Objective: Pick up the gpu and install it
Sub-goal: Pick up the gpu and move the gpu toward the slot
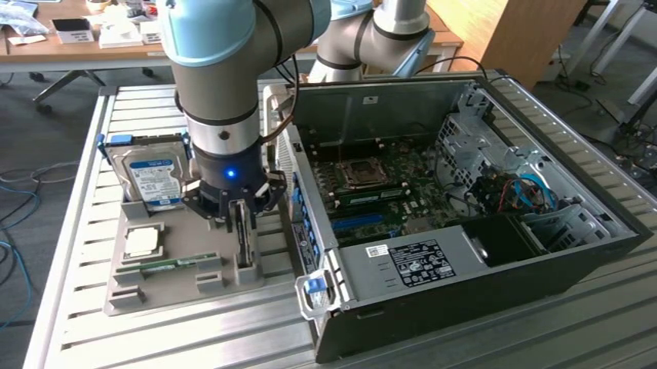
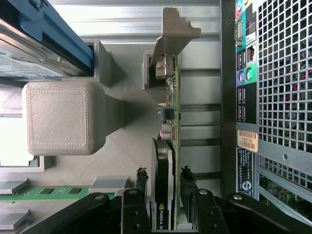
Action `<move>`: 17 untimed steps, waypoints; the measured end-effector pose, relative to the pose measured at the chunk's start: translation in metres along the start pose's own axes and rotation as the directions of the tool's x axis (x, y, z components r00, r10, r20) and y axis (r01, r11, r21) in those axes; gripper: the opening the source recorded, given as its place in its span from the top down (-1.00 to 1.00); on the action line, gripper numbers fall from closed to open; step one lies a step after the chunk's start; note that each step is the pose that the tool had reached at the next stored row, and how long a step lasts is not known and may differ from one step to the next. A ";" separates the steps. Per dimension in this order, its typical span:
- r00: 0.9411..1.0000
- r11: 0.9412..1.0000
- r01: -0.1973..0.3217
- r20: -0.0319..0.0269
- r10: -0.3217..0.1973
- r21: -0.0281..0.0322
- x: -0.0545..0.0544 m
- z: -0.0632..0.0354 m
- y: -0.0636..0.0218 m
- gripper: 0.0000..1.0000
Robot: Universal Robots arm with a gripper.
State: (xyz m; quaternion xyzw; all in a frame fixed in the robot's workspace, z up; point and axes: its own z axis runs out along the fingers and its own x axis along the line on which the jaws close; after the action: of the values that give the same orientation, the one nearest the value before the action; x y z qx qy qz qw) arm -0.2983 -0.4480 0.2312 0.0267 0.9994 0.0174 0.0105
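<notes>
The gpu (image 2: 169,114) stands on edge in a slot of the grey holder tray (image 1: 175,288), its silver bracket (image 2: 173,29) at the end away from me. In the exterior view it shows as a thin dark strip (image 1: 245,247) below the wrist. My gripper (image 1: 239,221) is straight above it, pointing down. In the wrist view the gripper (image 2: 165,183) has one finger on each side of the card's black cooler, and the pads have not yet closed on it. The card still rests in the holder.
The open computer case (image 1: 575,231) lies at the exterior view's right, motherboard (image 1: 380,192) exposed, its rear panel (image 2: 273,97) close beside the card. The holder also carries a hard drive (image 1: 154,178), a processor (image 1: 141,242) and a memory stick (image 1: 169,265). A desk stands behind.
</notes>
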 end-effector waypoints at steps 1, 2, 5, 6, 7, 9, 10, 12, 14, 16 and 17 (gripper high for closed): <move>1.000 1.000 0.000 0.000 0.000 0.000 0.000 0.0000 0.0000 0.18; 1.000 1.000 0.000 0.000 0.000 0.000 0.000 0.0000 0.0000 0.18; 1.000 1.000 0.000 0.000 0.000 0.000 0.000 0.0000 0.0000 0.18; 1.000 1.000 0.000 0.000 0.000 0.000 0.000 0.0000 0.0000 0.18; 1.000 1.000 0.000 0.000 0.000 0.000 0.000 0.0000 0.0000 0.20; 1.000 1.000 0.000 0.000 0.000 0.000 0.000 0.0000 0.0000 0.33; 1.000 1.000 0.000 0.000 0.000 0.000 0.000 0.0000 0.0000 0.33; 1.000 1.000 0.000 0.000 0.000 0.000 0.000 0.0000 0.0000 0.33; 1.000 1.000 0.000 0.000 0.000 0.000 0.000 0.0000 0.0000 0.33; 1.000 1.000 0.000 0.000 0.000 0.000 0.000 0.0000 0.0000 0.33; 1.000 1.000 0.000 0.000 0.000 0.000 0.000 0.0000 0.0000 0.33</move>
State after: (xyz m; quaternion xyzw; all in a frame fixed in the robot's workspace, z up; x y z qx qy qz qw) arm -0.2983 -0.4480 0.2312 0.0267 0.9994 0.0173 0.0104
